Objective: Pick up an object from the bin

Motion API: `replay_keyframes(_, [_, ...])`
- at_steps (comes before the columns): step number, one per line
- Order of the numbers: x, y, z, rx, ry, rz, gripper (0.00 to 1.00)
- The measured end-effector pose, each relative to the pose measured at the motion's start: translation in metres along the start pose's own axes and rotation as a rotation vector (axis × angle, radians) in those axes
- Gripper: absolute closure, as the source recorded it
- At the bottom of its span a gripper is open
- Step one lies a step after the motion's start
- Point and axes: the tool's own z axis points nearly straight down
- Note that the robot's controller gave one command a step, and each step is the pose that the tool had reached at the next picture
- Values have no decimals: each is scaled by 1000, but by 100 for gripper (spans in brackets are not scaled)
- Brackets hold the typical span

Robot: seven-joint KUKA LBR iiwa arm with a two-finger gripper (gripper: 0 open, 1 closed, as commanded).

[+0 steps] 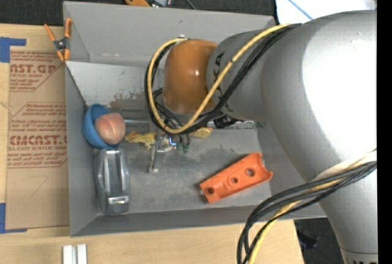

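I cannot tell whether my hand [160, 149] is apart or together. It hangs just beside a small yellow scrap [142, 138] mid-floor in the grey metal bin [184, 192]. I judge 1 risk: it could knock the nearby peach-coloured ball [110, 128] off its blue round cup [92, 129].

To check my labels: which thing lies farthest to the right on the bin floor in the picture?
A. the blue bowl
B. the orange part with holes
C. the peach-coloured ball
B: the orange part lies in the right half of the bin, while the blue bowl and the ball sit by its left wall.
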Motion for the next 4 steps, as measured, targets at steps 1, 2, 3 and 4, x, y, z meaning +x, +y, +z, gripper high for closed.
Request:
replay_keyframes(1, [-5,5,2,-1,-7,13,0])
replay_keyframes(2, [-2,2,0,-1,-4,2,0])
replay_keyframes(3, [-5,5,2,-3,-8,11,0])
replay_keyframes(4, [-2,4,0,-3,-7,2,100])
